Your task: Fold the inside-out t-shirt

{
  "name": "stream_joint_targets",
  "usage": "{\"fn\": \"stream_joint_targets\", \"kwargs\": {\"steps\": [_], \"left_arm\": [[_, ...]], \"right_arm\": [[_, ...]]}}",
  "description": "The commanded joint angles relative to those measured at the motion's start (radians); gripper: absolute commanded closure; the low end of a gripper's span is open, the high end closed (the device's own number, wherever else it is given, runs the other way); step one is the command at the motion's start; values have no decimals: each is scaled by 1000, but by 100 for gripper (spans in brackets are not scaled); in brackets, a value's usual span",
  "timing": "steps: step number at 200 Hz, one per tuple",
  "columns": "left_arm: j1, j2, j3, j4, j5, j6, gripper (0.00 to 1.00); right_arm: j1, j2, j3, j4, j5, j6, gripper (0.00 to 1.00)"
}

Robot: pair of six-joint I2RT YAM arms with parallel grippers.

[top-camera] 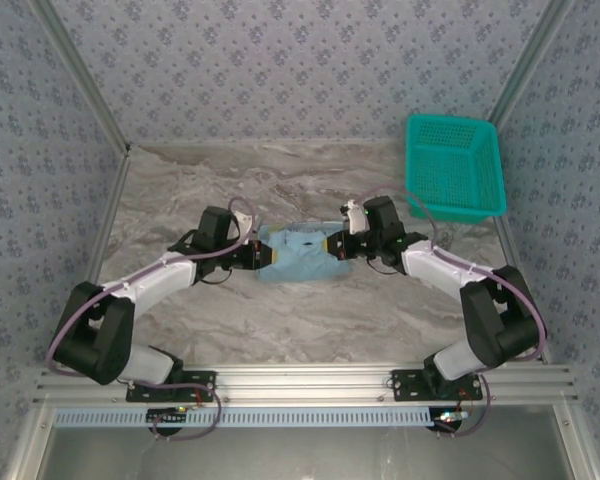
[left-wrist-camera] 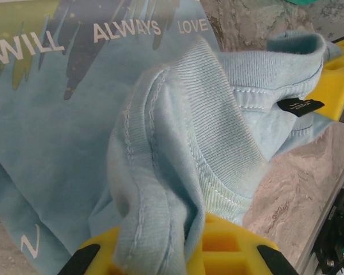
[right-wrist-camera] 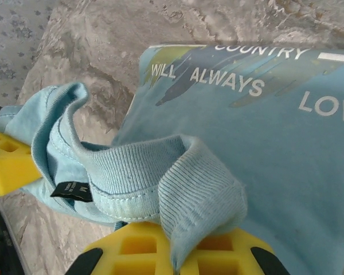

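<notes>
The inside-out t-shirt (top-camera: pixel 300 252) is a light-blue bundle in the middle of the marble table, stretched between both grippers. My left gripper (top-camera: pixel 268 255) is shut on the ribbed neck band, which bunches between its yellow fingers (left-wrist-camera: pixel 229 246) in the left wrist view. My right gripper (top-camera: pixel 332 246) is shut on the opposite side of the same collar (right-wrist-camera: pixel 200 189), the cloth pinched between its yellow fingers (right-wrist-camera: pixel 137 246). A small dark neck tag (left-wrist-camera: pixel 300 106) hangs on the collar between them. White lettering (right-wrist-camera: pixel 226 80) over a dark print shows on the body cloth below.
A teal plastic mesh basket (top-camera: pixel 455 165) stands at the back right corner of the table. Aluminium frame rails run along the table's sides and near edge (top-camera: pixel 310 385). Patterned walls close in the back and both sides.
</notes>
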Motion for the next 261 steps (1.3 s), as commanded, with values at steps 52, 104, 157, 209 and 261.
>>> {"fn": "stream_joint_targets", "kwargs": {"steps": [52,104,157,209,261], "left_arm": [[44,211,241,-34,-93,67,100],[97,380,346,-25,-82,69,98],[145,557,467,61,-74,75,83],[162,676,569,69,-109,62,59],[177,597,551,15,-170,89,46]], "right_arm": [[-38,253,346,-185,114,-91,100],[-50,455,549,-214,121,-117,98],[-83,616,649,-158,115,-128,90],[-133,664,684,-154,136,-139,68],[-203,581,686,-204,112,-166,54]]}}
